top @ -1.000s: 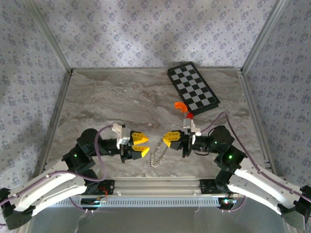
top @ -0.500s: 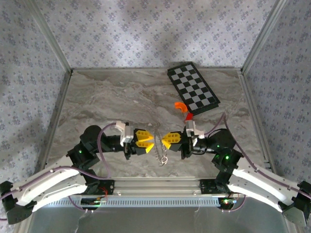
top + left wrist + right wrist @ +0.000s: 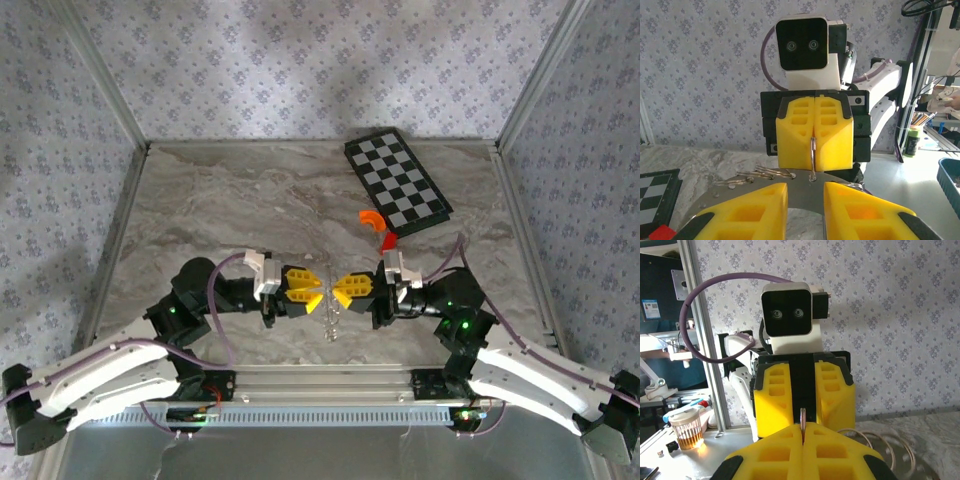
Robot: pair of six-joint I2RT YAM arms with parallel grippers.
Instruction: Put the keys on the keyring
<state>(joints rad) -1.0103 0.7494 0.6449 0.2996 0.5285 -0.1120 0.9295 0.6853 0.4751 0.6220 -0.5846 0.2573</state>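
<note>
The yellow-fingered left gripper (image 3: pixel 313 298) has slid in from nine o'clock, jaws slightly parted and empty, meeting the right gripper (image 3: pixel 340 292) clamped on the thin silvery beaded-chain keyring (image 3: pixel 330 322) dangling at the marble-patterned table's (image 3: pixel 250 200) six o'clock, so a two-handed hold looks close.

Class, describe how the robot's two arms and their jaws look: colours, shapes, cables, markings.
The left arm and right arm match: white lower links, black upper joints with a green light, and a purple cable running to the wrist. Each wrist carries a white camera box with a black face. The jaws are blocky yellow, with rectangular pockets, on black mounts.
</note>
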